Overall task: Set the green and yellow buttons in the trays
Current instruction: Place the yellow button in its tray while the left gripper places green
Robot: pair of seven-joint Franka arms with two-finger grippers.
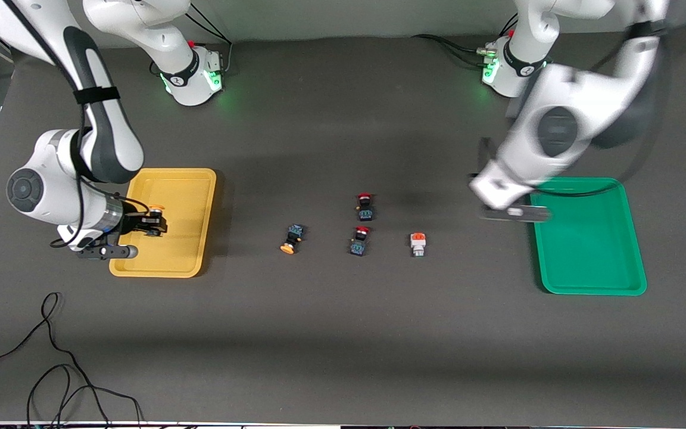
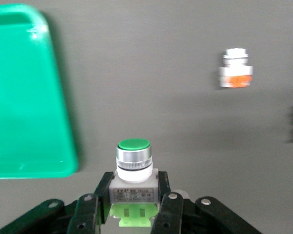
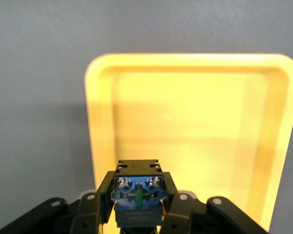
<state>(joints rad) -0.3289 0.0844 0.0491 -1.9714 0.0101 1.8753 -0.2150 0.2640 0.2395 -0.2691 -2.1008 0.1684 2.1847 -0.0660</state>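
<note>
My right gripper (image 1: 151, 226) is shut on a yellow-orange capped, black-blue bodied button (image 1: 155, 208) and holds it well above the yellow tray (image 1: 191, 196). The right wrist view shows the button's blue underside (image 3: 137, 192) between the jaws above the tray (image 3: 195, 122). My left gripper (image 1: 518, 213), blurred, is over the table beside the green tray (image 1: 593, 250). It is shut on the green-topped white button (image 2: 133, 161), with the tray (image 2: 24, 97) off to one side. On the table lie a second yellow-orange capped button (image 1: 291, 238) and the orange-topped white button (image 1: 418, 243), the latter also in the left wrist view (image 2: 236, 70).
Two red-capped black-blue buttons (image 1: 365, 206) (image 1: 359, 241) lie mid-table between the loose yellow-orange button and the white one. Black cables (image 1: 51, 369) trail on the table's near edge at the right arm's end.
</note>
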